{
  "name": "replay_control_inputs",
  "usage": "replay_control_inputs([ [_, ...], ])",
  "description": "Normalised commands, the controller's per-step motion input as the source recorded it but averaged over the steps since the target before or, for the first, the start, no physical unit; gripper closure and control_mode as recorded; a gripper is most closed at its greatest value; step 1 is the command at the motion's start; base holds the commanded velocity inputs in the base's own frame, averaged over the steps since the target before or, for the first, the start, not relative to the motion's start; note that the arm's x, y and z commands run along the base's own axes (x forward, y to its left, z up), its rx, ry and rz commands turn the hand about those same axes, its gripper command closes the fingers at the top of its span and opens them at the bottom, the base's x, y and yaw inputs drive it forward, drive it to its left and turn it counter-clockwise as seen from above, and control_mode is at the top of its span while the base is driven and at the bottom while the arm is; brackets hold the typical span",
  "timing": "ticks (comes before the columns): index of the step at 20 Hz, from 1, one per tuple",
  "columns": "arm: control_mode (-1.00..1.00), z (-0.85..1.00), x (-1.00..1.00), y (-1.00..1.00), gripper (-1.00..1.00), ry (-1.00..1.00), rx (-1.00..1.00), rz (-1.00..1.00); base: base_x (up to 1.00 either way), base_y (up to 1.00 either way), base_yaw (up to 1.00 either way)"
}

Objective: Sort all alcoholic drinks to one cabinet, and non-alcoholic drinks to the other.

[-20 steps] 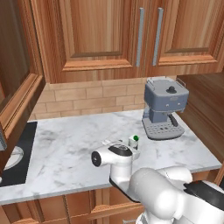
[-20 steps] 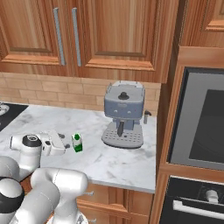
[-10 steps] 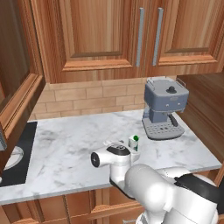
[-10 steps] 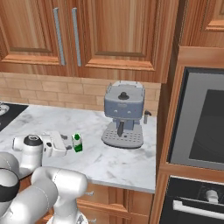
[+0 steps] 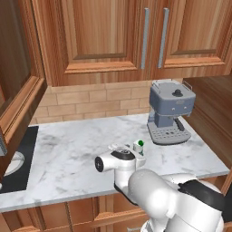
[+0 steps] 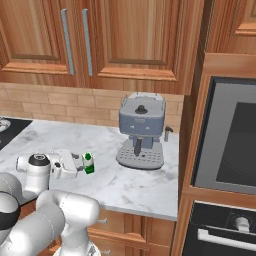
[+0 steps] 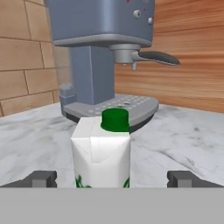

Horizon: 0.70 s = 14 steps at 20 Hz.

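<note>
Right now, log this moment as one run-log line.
phase: approach | target: carton upright on counter, before coffee machine | jaws: open, either side of carton, not gripping | cabinets: far left open, middle doors closed

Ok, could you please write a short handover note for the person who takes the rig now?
Gripper: open, one fingertip on each side of the carton, not closed on it.
Carton: upright on the marble counter, in front of the grey coffee machine.
Wall cabinets: both middle doors closed, the far left door open.
Done: the approach to the carton.
Left: grip the carton, place it inside a cabinet. Other drinks are not in sight here.
</note>
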Motion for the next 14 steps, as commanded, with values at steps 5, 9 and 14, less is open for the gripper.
replay_control_inputs([
  [5,-1.0,-0.07,0.0,-0.12,-1.0,0.0,0.0,0.0,0.0,0.0,0.0],
  [9,-1.0,-0.11,0.0,-0.14,-1.0,0.0,0.0,0.0,0.0,0.0,0.0],
  [14,-1.0,-0.12,0.02,-0.15,-1.0,0.0,0.0,0.0,0.0,0.0,0.0],
])
